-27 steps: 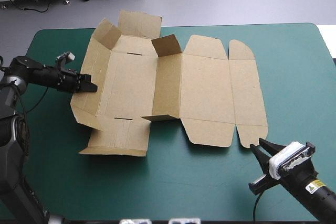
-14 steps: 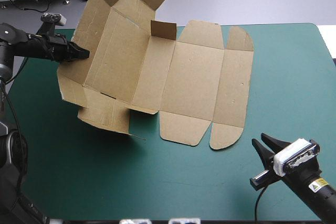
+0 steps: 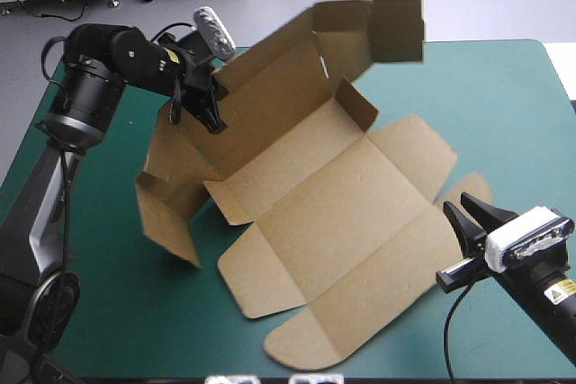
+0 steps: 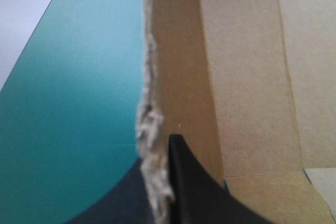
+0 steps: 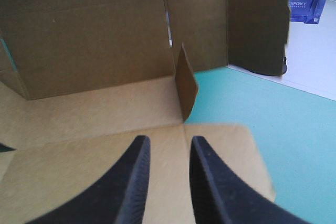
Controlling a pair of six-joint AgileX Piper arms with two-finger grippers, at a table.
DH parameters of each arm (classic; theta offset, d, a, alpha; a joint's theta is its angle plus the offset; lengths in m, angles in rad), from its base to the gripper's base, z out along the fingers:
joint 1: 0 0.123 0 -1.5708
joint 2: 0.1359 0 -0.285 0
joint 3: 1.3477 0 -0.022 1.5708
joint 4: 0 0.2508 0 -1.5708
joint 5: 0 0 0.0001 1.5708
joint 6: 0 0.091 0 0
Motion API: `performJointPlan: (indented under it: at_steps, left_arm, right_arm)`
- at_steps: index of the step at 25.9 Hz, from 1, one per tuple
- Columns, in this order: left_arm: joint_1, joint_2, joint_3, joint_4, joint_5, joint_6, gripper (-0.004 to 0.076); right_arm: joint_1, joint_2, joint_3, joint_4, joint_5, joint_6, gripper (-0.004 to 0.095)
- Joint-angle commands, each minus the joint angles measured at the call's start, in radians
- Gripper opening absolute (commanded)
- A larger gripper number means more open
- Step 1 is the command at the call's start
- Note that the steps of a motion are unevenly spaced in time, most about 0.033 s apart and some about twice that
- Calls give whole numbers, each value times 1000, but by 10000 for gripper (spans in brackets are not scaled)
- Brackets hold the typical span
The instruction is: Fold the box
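The brown box [image 3: 342,195] is a cut sheet, half raised. Its left part stands tilted up off the teal-green table [image 3: 513,87], side flaps hanging loose, while the lid end lies on the cover toward the near right. My left gripper [image 3: 211,114] is shut on the raised wall's upper edge. In the left wrist view the box's torn edge [image 4: 149,129] runs between the black fingers [image 4: 189,187] of the left gripper [image 4: 160,148]. My right gripper [image 3: 463,213] stands partly open, raised at the near right, over the lid's rim. In its own view the right gripper [image 5: 168,148] holds nothing, with the box [image 5: 89,51] ahead.
Bare teal-green cover shows at the near left [image 3: 117,312] and along the far right. The lifted flaps [image 3: 378,29] reach past the table's far edge. A short upright flap [image 5: 186,82] stands just ahead of the right fingers.
The left gripper has swung up and rightward with the box wall, lifting and turning the sheet so its lid end now lies toward the right gripper. The right arm has risen a little.
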Motion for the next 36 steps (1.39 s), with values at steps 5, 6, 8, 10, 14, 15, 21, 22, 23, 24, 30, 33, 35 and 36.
performJointPlan:
  at_steps: [5, 6, 8, 10, 14, 15, 21, 22, 23, 24, 30, 33, 35, 36]
  left_arm:
    - [-161, -173, 93, 69, -63, 140, -3]
    - [-171, -200, 130, 76, -89, 142, -3]
    - [-189, -253, 242, 89, -164, 152, -3]
    - [-203, -315, 368, 90, -260, 162, -3]
    - [-243, -408, 629, 90, -524, 160, -3]
    - [-248, -413, 660, 93, -558, 165, -3]
    - [-349, -415, 824, 316, -823, 170, -3]
    - [-357, -415, 831, 359, -823, 166, -3]
    - [-359, -415, 834, 382, -818, 160, -3]
    - [-361, -415, 834, 398, -811, 150, -3]
    - [-361, -435, 836, 408, -881, 76, -6]
    - [-361, -446, 848, 449, -889, 72, -6]
    - [-361, -449, 865, 463, -884, 72, -6]
    - [-361, -451, 875, 465, -882, 72, -6]
  right_arm:
    - [-8, 85, -163, -11, -64, 14, 246]
    - [-8, 94, -184, -40, -64, 40, 246]
    - [-8, 107, -224, -112, -64, 104, 246]
    - [-8, 115, -264, -193, -60, 177, 246]
    - [-8, 149, -329, -298, -48, 265, 246]
    - [-8, 157, -335, -298, -41, 265, 246]
    - [-8, 237, -348, -291, -9, 266, 246]
    - [-8, 250, -352, -291, -9, 266, 246]
    - [-8, 260, -356, -291, -7, 266, 246]
    - [-8, 266, -363, -291, -5, 270, 246]
    - [-8, 325, -396, -292, -5, 288, 245]
    - [-8, 380, -470, -315, 13, 288, 236]
    - [-8, 422, -523, -325, 43, 288, 197]
    - [-8, 445, -547, -334, 57, 288, 169]
